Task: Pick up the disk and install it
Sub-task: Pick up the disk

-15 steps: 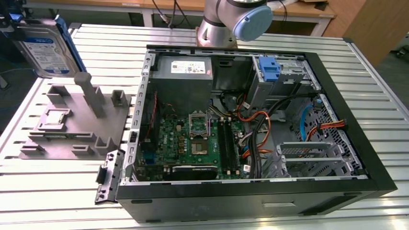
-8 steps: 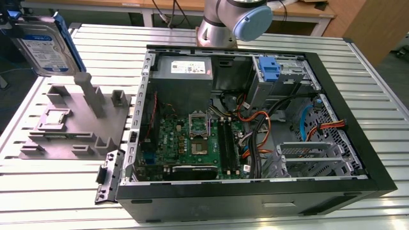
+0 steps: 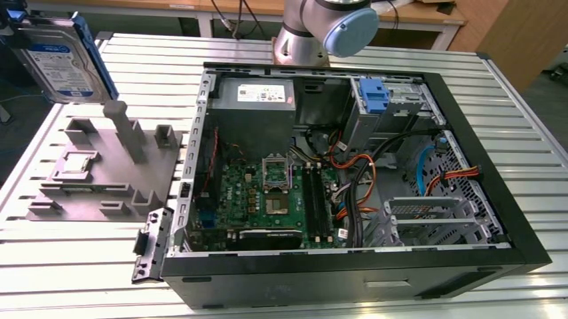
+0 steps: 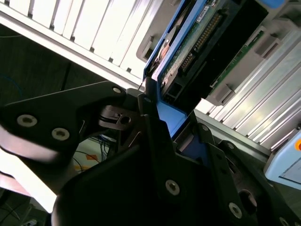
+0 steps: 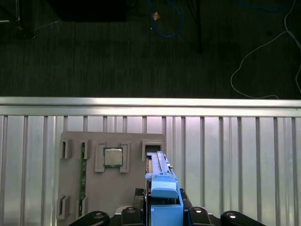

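Jaws clenched on blue carrier end of disk (image 5: 162,190); disk projects straight out from between jaws, grey fixture (image 5: 113,188) beyond tips. Risk: narrow end grip, so disk may pivot, slip, misalign.

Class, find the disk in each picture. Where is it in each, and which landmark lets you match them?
Exterior view: the disk stands upright at the exterior view's far left, raised near the grey tray.
Second wrist view: the disk, circuit side showing, has its blue frame clamped in the claw.
First wrist view: the disk shows edge-on in the claw, over the grey tray.
Shared landmark: the ribbed metal table.
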`<state>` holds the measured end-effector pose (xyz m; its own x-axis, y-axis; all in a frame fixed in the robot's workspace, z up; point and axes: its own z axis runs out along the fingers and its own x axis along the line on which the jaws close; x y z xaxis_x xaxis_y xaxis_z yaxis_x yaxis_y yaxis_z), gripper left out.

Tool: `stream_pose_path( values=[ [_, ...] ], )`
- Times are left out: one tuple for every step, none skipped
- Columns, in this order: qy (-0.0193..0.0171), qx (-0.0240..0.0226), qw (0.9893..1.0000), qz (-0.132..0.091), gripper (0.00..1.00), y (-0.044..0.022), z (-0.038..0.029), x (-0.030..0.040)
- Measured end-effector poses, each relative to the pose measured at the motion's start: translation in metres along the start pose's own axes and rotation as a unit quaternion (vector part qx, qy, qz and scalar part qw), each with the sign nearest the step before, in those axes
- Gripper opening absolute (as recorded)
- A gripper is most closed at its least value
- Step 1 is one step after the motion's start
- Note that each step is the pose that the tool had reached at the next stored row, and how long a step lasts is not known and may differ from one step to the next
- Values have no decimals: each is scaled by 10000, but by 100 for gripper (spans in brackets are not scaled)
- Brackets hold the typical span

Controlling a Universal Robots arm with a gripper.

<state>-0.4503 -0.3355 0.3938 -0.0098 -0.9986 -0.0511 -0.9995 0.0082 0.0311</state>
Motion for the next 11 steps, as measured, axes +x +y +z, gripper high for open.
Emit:
stream_pose_path(
  values=[
    [0, 0, 10000, 0, 37, 0, -7, 0],
    [0, 0, 10000, 0, 37, 0, -13, -1],
    [0, 0, 10000, 0, 37, 0, -19, -1],
    [0, 0, 10000, 0, 37, 1, -25, -1],
    [0, 0, 10000, 0, 37, 1, -30, -2],
    [0, 0, 10000, 0, 37, 1, -36, -2],
    [0, 0, 10000, 0, 37, 1, -41, -2],
    [0, 0, 10000, 0, 37, 1, -47, -3],
    [0, 0, 10000, 0, 37, 2, -52, -3],
    [0, 0, 10000, 0, 37, 2, -56, -3],
    [0, 0, 10000, 0, 37, 2, -61, -3]
  ],
)
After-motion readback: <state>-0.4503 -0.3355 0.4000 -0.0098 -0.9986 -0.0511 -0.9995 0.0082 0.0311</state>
